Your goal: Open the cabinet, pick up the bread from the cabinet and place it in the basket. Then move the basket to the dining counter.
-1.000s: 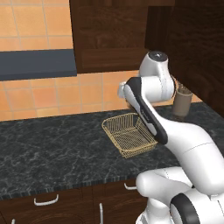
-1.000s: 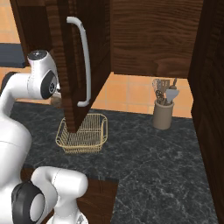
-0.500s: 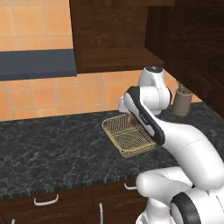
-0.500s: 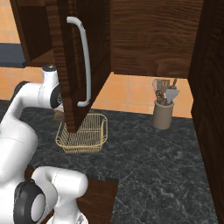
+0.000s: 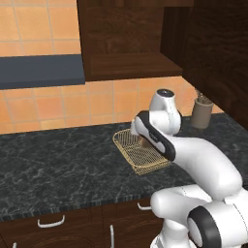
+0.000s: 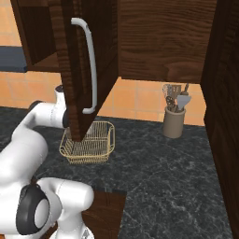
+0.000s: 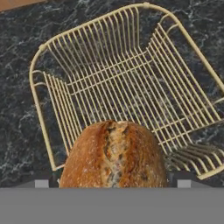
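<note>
Left base view: you have a wire basket [image 5: 140,152], golden-yellow mesh, shallow and square with flared sides, sitting on the black speckled granite counter [image 5: 58,164]. The white arm bends over its near right corner, and a sliver of brown bread [image 5: 144,142] shows just under the arm, above the mesh. Behind stand orange wall tiles [image 5: 43,104], the dark wood-grain cabinet [image 5: 128,43] overhead, and a round grey-brown utensil crock [image 5: 201,114] to the right.

Right base view: your open cabinet door [image 6: 88,60], dark grain with a long rounded silver bar handle [image 6: 89,65], hangs in front of the basket [image 6: 89,144] and hides the hand. The crock [image 6: 173,122] holds spoons and spatulas, well apart from the basket.

Hand view: you look down into the basket [image 7: 131,74], its thin parallel wires over marbled black stone. The bread [image 7: 114,155], a rounded crusty golden-brown roll with a split top, sits between the gripper [image 7: 113,183] tips, whose jaws are spread about as wide as the loaf; you cannot tell whether they press it.
</note>
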